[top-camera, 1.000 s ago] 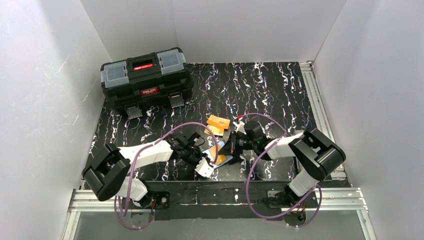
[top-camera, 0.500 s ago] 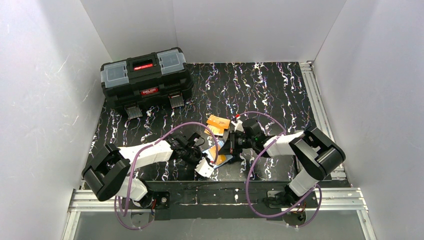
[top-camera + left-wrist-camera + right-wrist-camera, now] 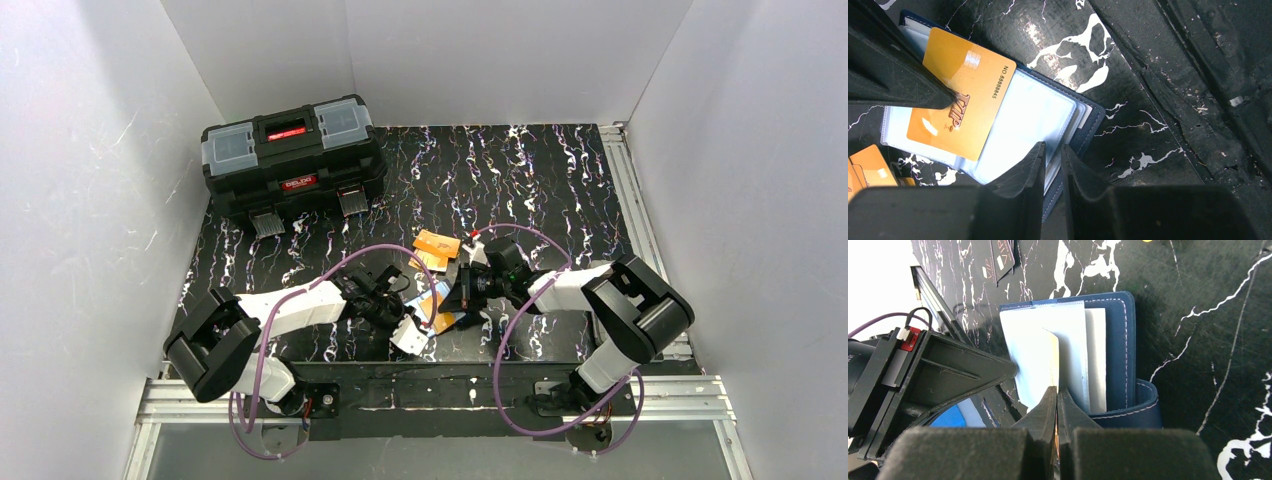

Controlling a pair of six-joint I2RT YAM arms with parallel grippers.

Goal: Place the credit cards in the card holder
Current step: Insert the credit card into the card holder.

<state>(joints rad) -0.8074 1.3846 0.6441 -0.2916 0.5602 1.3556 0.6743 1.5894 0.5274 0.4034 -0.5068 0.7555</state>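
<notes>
Now my right hand point(image 3: 1057, 389) pinches one orange credit card point(image 3: 978, 100) tight, edge-on over the clear pocket point(image 3: 1033, 115) of the card holder point(image 3: 1125, 340); left hand point(image 3: 1053, 150), nearly closed, grips its lower-frame edge.

The navy card holder point(image 3: 1091, 116) lies open at the tabletop's point(image 3: 560, 180) 6 o'clock, clear light-blue pockets up. One orange card point(image 3: 960, 95) slants across them; more orange cards point(image 3: 437, 247) lie at its 12 o'clock.

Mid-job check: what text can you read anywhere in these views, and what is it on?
"NO 88888845": printed along one edge of the orange card lying on the open card holder.
"VIP": brown lettering on the same card.
Red labels on the black toolbox: too small to read.
</notes>
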